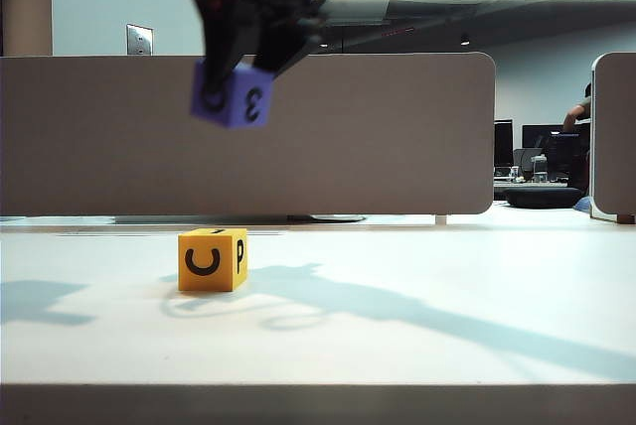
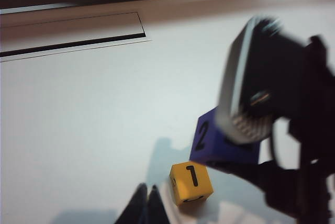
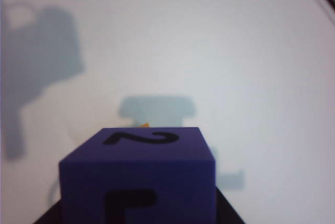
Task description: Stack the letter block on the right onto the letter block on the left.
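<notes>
A yellow letter block (image 1: pixel 213 259) rests on the white table (image 1: pixel 447 286), showing a C and a P on its sides; it also appears in the left wrist view (image 2: pixel 191 182) with a 1 on top. High above it hangs a purple block (image 1: pixel 234 94), with my right gripper (image 1: pixel 238 72) shut on it. The lower middle of the right wrist view is filled by this purple block (image 3: pixel 138 174), and a sliver of the yellow block (image 3: pixel 144 125) peeks out behind it. My left gripper (image 2: pixel 146 205) is shut and empty, high over the table beside the yellow block. In that view the purple block (image 2: pixel 217 143) hovers close over the yellow one.
A long grey partition (image 1: pixel 328 137) runs along the table's back edge, with a second panel (image 1: pixel 614 137) at the far right. A dark slot (image 2: pixel 73 43) lies in the tabletop near the back. The arms' shadows fall across the table.
</notes>
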